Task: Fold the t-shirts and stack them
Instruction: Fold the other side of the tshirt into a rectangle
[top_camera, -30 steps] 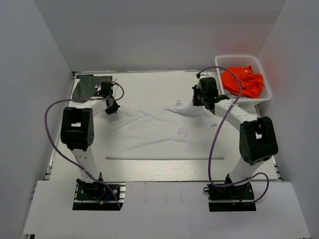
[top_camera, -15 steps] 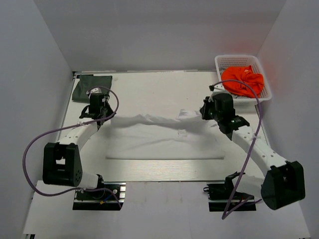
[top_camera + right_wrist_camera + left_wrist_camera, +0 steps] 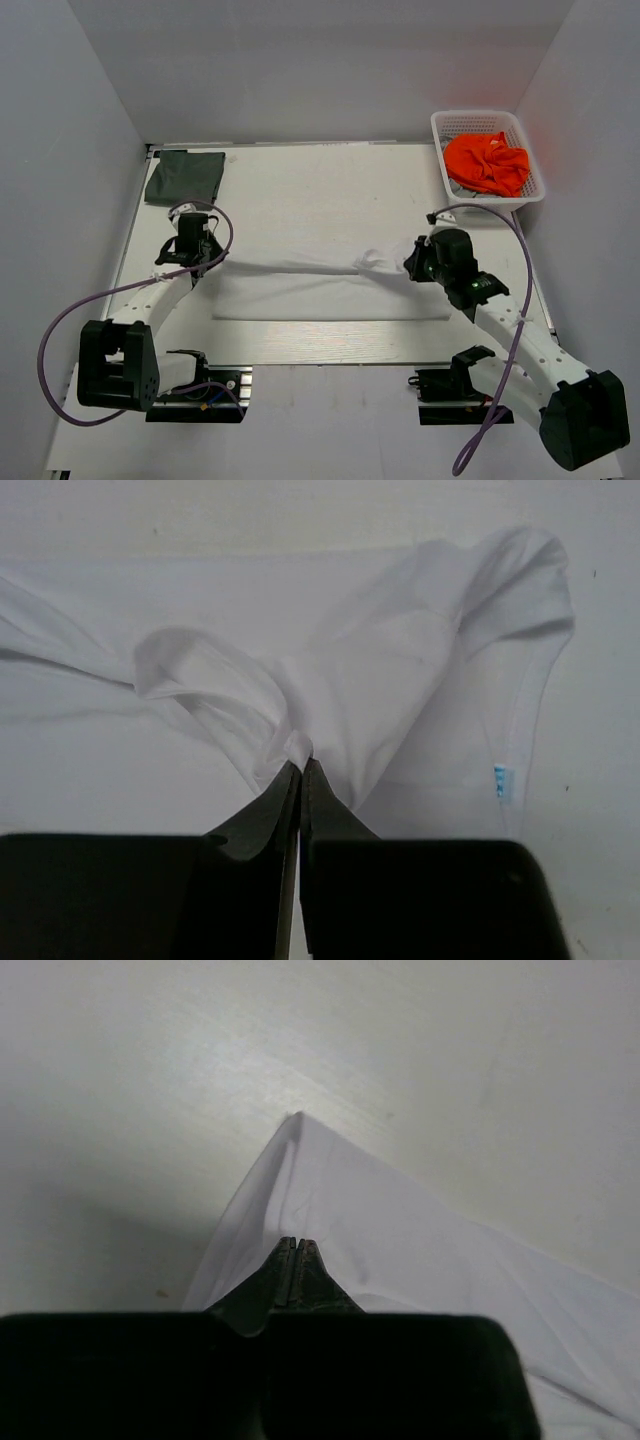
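My left gripper (image 3: 298, 1243) is pinched shut on a fold of the white t-shirt (image 3: 420, 1250). The cloth rises to a peaked corner just ahead of my fingertips. My right gripper (image 3: 300, 763) is clamped the same way on a bunched ridge of that shirt. Just to its right, the small blue hem tag (image 3: 501, 778) lies flat at the shirt's edge.

Between my two grippers the held edge runs as a stretched band. On the side toward my bases, the rest of the shirt lies spread in a long flat strip on the tabletop (image 3: 320, 190). I judge this to be the first lengthwise fold, about halfway through: the lifted edge hangs over the body of the shirt and is not yet laid down along the near edge.

Farther out, beyond my left gripper and well apart from it, the dark grey-green t-shirt (image 3: 185, 177) sits in the far corner as a compact, flat shape. It looks already folded to me and is likely the base of the stack. Beyond my right gripper, also well apart, a white basket (image 3: 487, 116) holds a crumpled orange garment (image 3: 487, 163). I cannot tell whether it is another shirt.

What remains, as I read it, is to lay this fold down, fold the white shirt smaller, and set it on the dark one.
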You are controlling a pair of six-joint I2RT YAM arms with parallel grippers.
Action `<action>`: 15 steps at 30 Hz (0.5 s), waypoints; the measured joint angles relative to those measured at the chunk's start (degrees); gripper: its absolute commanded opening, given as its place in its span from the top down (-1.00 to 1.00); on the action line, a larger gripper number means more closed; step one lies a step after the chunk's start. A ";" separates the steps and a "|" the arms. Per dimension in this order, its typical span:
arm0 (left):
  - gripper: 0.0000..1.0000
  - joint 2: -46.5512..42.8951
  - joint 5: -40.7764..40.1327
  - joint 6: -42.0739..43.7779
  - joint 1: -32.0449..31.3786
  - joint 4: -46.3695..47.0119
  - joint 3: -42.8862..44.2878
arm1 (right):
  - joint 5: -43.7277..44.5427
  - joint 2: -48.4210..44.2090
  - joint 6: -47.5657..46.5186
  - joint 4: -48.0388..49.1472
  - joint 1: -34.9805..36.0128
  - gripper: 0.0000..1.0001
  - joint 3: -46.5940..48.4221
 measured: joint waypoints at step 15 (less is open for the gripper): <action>-1.00 -6.60 -9.05 -20.50 -0.13 -26.05 6.23 | -3.13 -11.04 11.32 -14.34 0.33 -0.81 -3.69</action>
